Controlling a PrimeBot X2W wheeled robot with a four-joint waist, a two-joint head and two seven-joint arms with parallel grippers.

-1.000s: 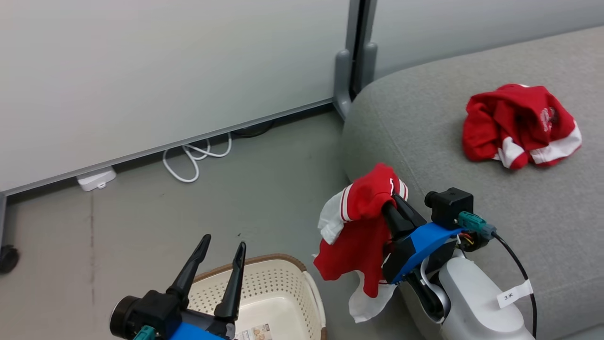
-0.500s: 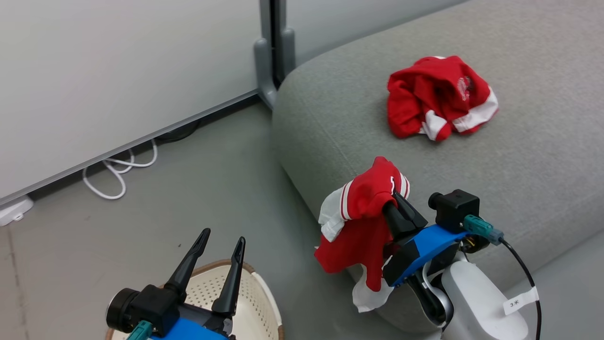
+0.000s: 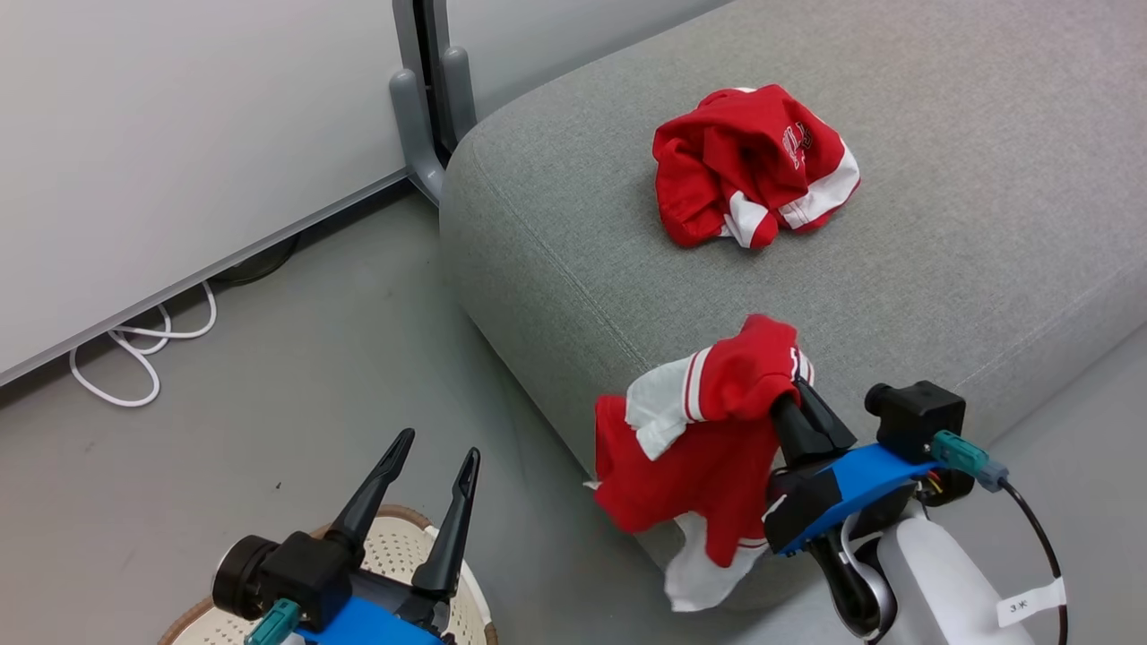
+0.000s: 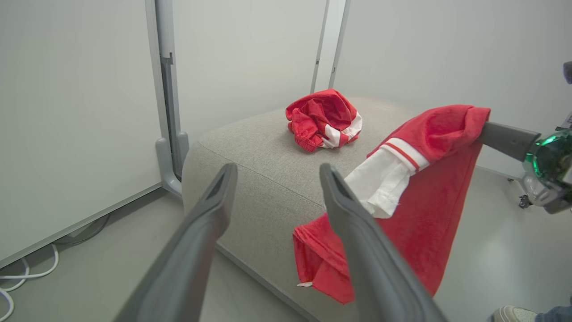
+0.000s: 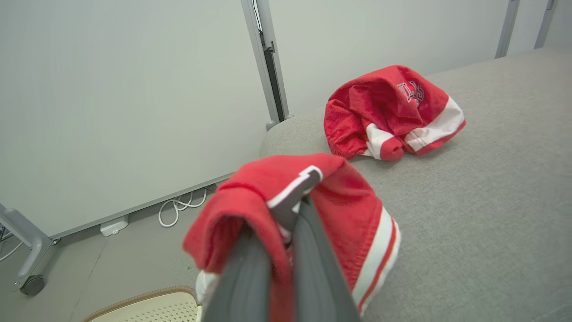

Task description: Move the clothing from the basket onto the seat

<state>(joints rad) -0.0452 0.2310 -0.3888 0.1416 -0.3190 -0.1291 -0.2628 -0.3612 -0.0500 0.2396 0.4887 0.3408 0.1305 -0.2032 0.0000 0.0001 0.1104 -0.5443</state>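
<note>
The right claw (image 3: pixel 793 403), clamped on a garment (image 3: pixel 699 448), hangs at the seat (image 3: pixel 986 224) edge, seat top just ahead; the left claw (image 3: pixel 439 443) gapes empty

The bunched garment (image 3: pixel 748 166) lies on the seat (image 3: pixel 941 269), toward its back. Well in front of it, the draped garment (image 3: pixel 699 448) hangs from the right pincer (image 3: pixel 793 399) over the seat's near edge. To the left, on the floor, the basket (image 3: pixel 390 542) sits below the left pincer (image 3: pixel 440 444). A cable (image 3: pixel 170 335) lies farther left, by the wall.
</note>
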